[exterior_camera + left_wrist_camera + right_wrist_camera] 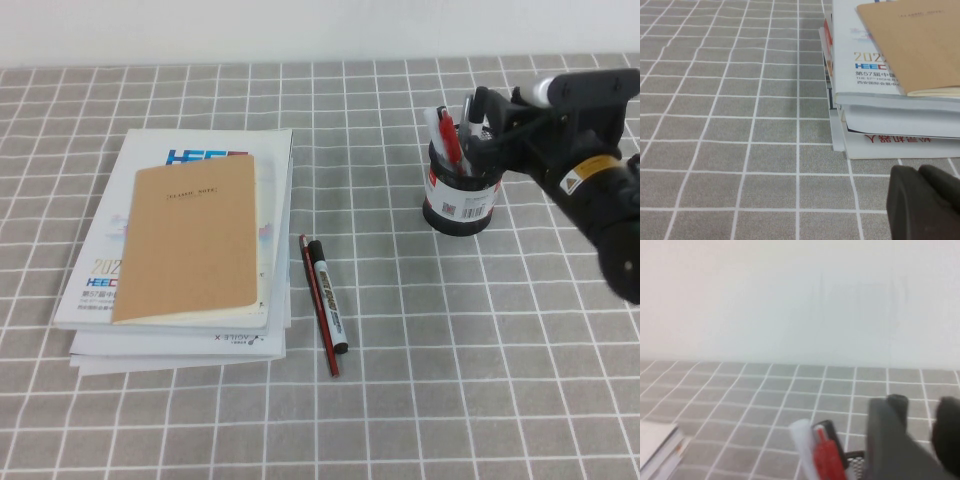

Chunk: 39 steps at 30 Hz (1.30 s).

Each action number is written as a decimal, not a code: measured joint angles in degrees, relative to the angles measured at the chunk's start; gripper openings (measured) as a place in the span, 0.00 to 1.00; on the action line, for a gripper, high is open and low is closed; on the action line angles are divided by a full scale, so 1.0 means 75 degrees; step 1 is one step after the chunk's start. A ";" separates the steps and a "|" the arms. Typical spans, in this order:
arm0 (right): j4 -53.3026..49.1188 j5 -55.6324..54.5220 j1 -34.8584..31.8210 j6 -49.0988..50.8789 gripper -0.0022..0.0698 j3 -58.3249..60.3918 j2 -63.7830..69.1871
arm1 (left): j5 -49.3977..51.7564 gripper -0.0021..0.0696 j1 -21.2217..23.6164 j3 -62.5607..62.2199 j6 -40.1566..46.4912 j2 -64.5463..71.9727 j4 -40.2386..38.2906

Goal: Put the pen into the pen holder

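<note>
Looking down from high: holder (459,195) upright toward the far right part of the table (480,380), pen (449,135) standing in it, red cap up, beside a white-capped one. Right pincer (483,115) just above and behind the holder's rim, fingers closing around a pen in it. Black marker (327,294) and thin red stick (319,305) lying side by side near the table's middle, next to the book stack (190,250) on the left.

From the left wrist: left pincer (925,202) low beside the stack (895,75); fingers together.

From the right wrist: fingers (890,432) closing, pen cap (827,455) poking up from the mesh rim.
</note>
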 joint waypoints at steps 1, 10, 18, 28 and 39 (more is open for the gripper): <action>-0.0125 0.0253 0.0000 0.0000 0.24 0.0000 -0.0170 | 0.0000 0.02 0.0000 0.0000 0.0000 0.0000 0.0000; -0.1018 0.2752 0.0015 0.0014 0.02 0.0977 -0.2792 | 0.0000 0.02 0.0000 0.0000 0.0000 0.0000 0.0000; -0.1051 0.4489 0.0015 0.0014 0.01 0.2304 -0.5566 | 0.0000 0.02 0.0000 0.0000 0.0000 0.0000 0.0000; -0.1026 0.7004 0.0015 -0.0001 0.01 0.3343 -0.7761 | 0.0000 0.02 0.0000 0.0000 0.0000 0.0000 0.0000; -0.1333 0.7885 0.0015 -0.0001 0.01 0.3604 -0.9600 | 0.0000 0.02 0.0000 0.0000 0.0000 0.0000 0.0000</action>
